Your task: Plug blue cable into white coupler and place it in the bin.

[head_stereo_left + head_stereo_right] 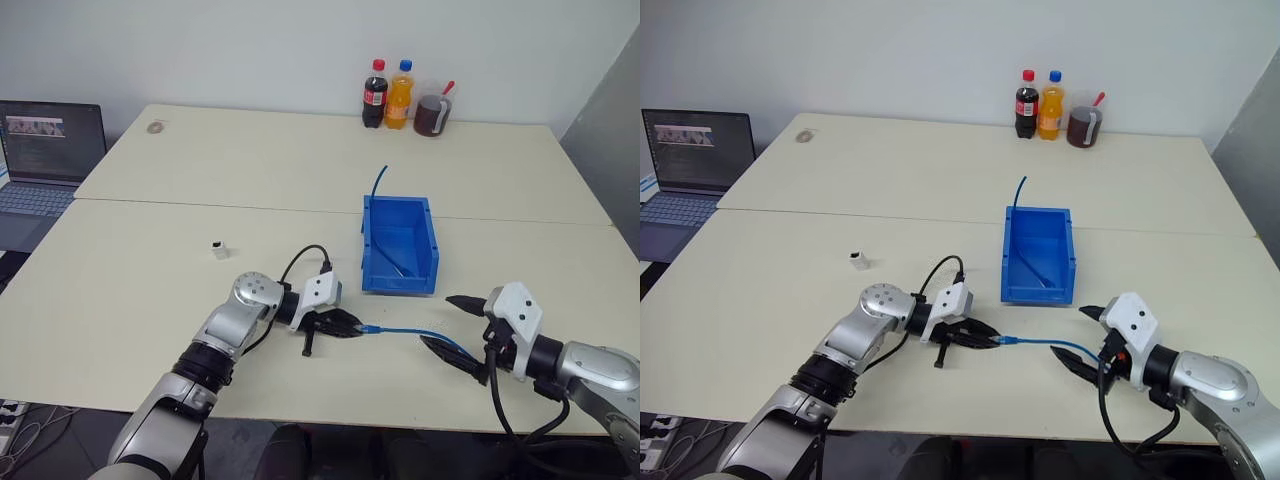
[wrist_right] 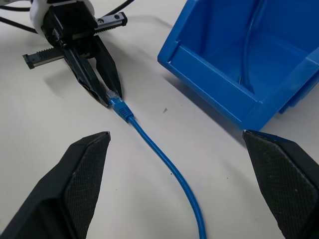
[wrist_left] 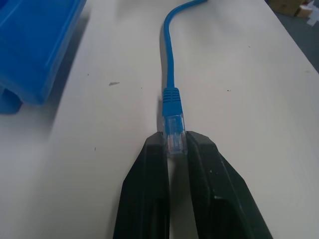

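Left gripper (image 1: 352,326): lower centre of the left eye view, its black fingers (image 3: 149,199) pinched shut on the clear plug at the tip of the blue cable (image 1: 405,331).

Blue cable: runs rightward along the table (image 1: 150,300) from the left gripper to the right gripper (the left wrist view shows the plug squeezed between the two pads, the cord curving away beyond it).

Right gripper (image 1: 448,322): lower right of the left eye view, fingers spread wide apart and holding nothing; the cable passes between them in the right wrist view.

White coupler (image 1: 219,248): alone on the table, left of centre, well apart from both grippers and from the cable.

Bin (image 1: 400,246): centre of the frame, just above the cable, with a thin darker blue cable (image 1: 379,180) sticking up over its far rim.

Bottles (image 1: 387,95): top centre, at the table's far edge, a jar (image 1: 433,112) beside them.

Laptop (image 1: 45,150): upper left edge, open.
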{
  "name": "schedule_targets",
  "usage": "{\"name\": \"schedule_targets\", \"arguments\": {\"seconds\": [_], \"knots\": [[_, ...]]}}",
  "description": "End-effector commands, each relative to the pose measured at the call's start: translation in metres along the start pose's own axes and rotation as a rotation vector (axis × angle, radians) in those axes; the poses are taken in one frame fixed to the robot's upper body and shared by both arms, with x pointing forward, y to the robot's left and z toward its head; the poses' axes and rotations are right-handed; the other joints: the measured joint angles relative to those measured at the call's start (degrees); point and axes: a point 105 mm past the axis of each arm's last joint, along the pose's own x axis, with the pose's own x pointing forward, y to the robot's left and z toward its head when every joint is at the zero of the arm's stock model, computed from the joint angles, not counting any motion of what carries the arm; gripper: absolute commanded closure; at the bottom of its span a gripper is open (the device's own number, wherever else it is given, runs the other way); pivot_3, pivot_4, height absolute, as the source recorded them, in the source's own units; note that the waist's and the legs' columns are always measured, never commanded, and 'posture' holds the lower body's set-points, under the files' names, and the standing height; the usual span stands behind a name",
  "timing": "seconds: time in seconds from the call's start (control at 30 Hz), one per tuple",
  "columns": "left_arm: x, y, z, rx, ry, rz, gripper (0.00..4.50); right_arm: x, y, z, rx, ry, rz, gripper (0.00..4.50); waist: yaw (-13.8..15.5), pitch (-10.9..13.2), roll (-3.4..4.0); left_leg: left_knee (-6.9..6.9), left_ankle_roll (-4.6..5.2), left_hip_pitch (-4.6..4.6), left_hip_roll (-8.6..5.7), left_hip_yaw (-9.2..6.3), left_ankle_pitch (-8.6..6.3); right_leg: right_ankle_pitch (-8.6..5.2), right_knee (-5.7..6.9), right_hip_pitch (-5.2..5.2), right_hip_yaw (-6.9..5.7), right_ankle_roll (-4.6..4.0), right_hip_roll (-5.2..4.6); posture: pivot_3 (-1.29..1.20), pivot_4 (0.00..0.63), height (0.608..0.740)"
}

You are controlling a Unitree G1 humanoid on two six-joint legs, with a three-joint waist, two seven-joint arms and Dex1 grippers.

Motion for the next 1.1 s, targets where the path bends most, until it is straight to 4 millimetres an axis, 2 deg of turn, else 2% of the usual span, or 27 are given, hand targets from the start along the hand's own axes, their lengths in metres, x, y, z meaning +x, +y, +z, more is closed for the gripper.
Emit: {"name": "schedule_targets", "arguments": {"seconds": [0.03, 0.1, 0.23, 0.37, 0.57, 1.1], "knots": [[-0.022, -0.004, 0.052, -0.092, -0.136, -0.029, 4.27, -0.007, 0.01, 0.018, 0.223, -0.085, 0.073, 0.0, 0.0, 0.0, 0.0, 0.04, 0.0, -0.02, 0.03, -0.04, 0.0, 0.0, 0.02, 0.0, -0.02, -0.01, 0.01, 0.0, 0.15, 0.74], [-0.029, -0.01, 0.073, -0.19, -0.212, -0.069, 4.27, -0.009, 0.015, 0.025, 0.347, -0.123, 0.127, 0.0, -0.1, 0.0, 0.01, 0.07, 0.0, -0.03, 0.05, -0.08, 0.0, 0.01, 0.06, 0.01, -0.05, -0.01, 0.01, 0.0, 0.15, 0.74], [-0.033, -0.014, 0.104, -0.294, -0.326, -0.1, 4.27, -0.008, 0.025, 0.042, 0.487, -0.17, 0.206, 0.0, -0.3, 0.0, 0.02, 0.16, 0.01, -0.01, 0.01, -0.04, -0.01, 0.0, 0.04, 0.06, -0.01, -0.01, -0.02, 0.0, 0.15, 0.74], [-0.03, -0.015, 0.12, -0.362, -0.387, -0.115, 4.27, 0.0, 0.022, 0.052, 0.563, -0.213, 0.195, 0.0, -0.6, 0.0, 0.0, 0.25, 0.01, -0.04, 0.0, -0.05, -0.01, 0.02, 0.03, 0.06, 0.0, 0.04, 0.0, 0.0, 0.15, 0.74], [-0.021, -0.018, 0.119, -0.448, -0.411, -0.14, 4.27, 0.01, 0.022, 0.065, 0.694, -0.289, 0.218, 0.0, -1.3, 0.0, 0.0, 0.27, 0.01, -0.08, 0.01, -0.02, -0.01, 0.04, 0.0, 0.02, 0.05, 0.08, 0.02, 0.0, 0.15, 0.74], [-0.017, -0.037, 0.109, -0.522, -0.397, -0.215, 4.27, 0.019, 0.022, 0.063, 0.73, -0.305, 0.206, 0.0, -1.2, 0.0, 0.01, 0.29, 0.01, -0.24, 0.02, 0.0, 0.0, 0.04, -0.04, -0.12, 0.07, 0.07, 0.01, 0.0, 0.15, 0.74]]}}
